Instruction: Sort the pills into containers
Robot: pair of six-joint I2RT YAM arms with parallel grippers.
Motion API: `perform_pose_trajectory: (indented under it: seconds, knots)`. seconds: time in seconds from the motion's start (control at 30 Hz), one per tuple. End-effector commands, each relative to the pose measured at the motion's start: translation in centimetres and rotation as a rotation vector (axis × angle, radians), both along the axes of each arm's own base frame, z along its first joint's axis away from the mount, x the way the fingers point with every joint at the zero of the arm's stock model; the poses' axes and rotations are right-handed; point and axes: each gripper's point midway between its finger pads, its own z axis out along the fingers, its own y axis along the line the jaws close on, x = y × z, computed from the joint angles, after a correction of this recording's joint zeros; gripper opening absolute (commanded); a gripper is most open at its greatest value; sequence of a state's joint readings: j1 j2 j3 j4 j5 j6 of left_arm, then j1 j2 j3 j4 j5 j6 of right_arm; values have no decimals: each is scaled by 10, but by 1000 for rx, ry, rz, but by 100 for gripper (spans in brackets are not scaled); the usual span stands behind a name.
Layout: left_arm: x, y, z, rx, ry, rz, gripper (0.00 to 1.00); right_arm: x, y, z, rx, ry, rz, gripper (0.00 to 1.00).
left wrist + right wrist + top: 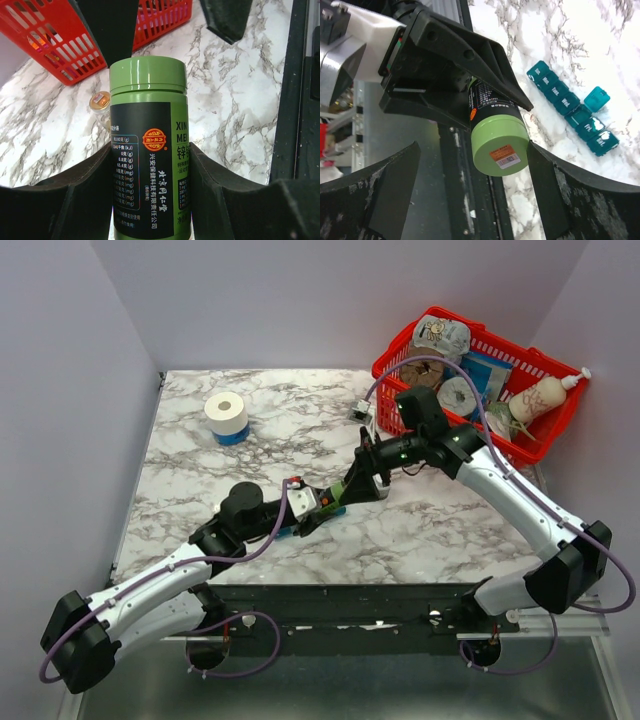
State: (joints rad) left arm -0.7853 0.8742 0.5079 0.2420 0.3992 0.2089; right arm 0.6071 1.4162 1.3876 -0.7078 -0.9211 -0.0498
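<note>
My left gripper (150, 195) clamps the green bottle (147, 150), my right gripper (472, 150) gapes round its cap (501, 145), and the pill organiser (568, 105) on the table (560, 40) nearby looks light, stiff, slidey: pinch across its narrow width.

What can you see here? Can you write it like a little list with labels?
left tool: shut on the green bottle
right tool: open, fingers either side of the cap, not touching
cap: on the bottle
pill organiser: teal row on the table, one piece lying apart
red basket: far right corner, holding things
</note>
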Motion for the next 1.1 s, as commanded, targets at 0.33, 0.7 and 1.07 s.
perform_pose_trajectory:
  seconds: [0.33,0.7,1.07]
  knots:
    - [8,3,25,-74,-78,43,0,17,8,-29,-79,144,-118,91]
    - [6,7,23,-77,-80,54,0,18,11,-28,-71,157,-112,88]
    - [0,7,20,-56,-79,14,0,-17,18,10,106,169,149,17]
